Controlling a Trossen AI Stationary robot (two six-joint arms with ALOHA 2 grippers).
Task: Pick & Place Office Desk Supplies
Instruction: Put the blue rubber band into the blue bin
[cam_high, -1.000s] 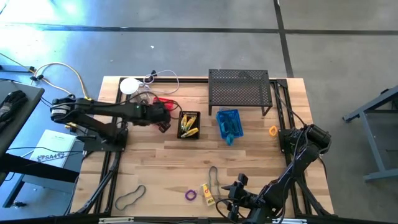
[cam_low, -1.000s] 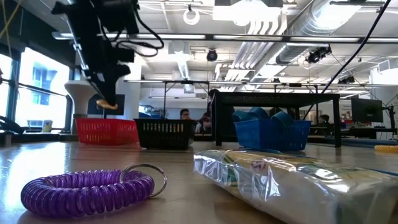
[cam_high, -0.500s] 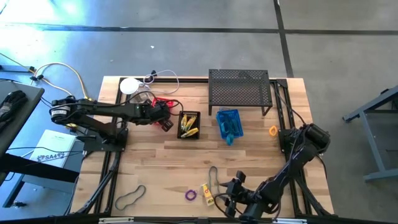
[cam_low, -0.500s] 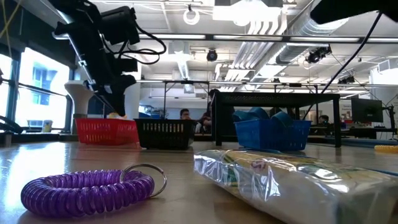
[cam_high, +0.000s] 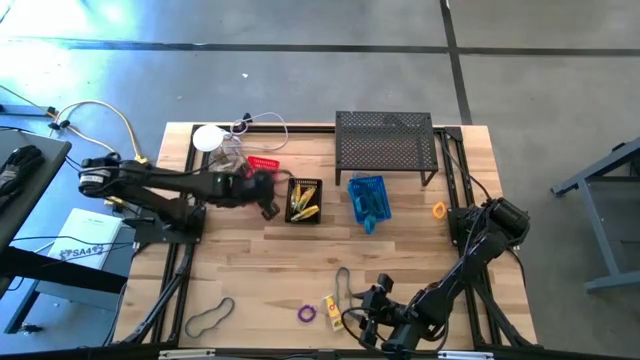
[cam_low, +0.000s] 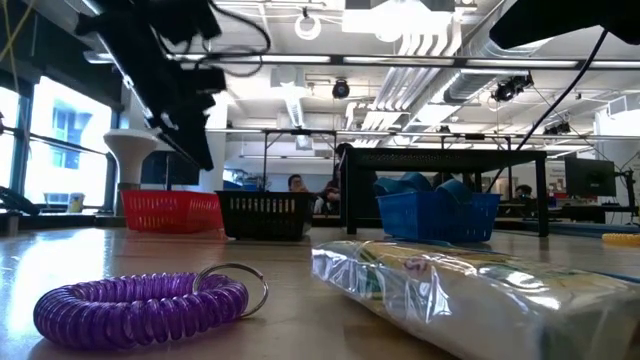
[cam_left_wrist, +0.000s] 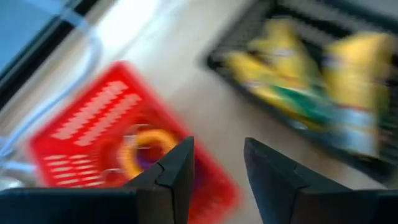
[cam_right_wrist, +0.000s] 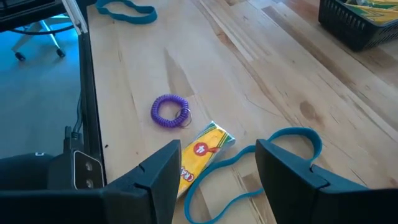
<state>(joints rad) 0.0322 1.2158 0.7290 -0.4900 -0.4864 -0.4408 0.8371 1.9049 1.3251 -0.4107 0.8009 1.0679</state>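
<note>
Orange coiled ring just dropped into red plastic basket; left hand now spread empty above; right hand wide, waiting.

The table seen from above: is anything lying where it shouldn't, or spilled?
Nothing is spilled or broken. Some supplies lie loose outside the baskets: a purple coil ring, a yellow packet and a rubber-band loop near the front edge, a dark loop to the left, and an orange ring by the mesh shelf.
</note>
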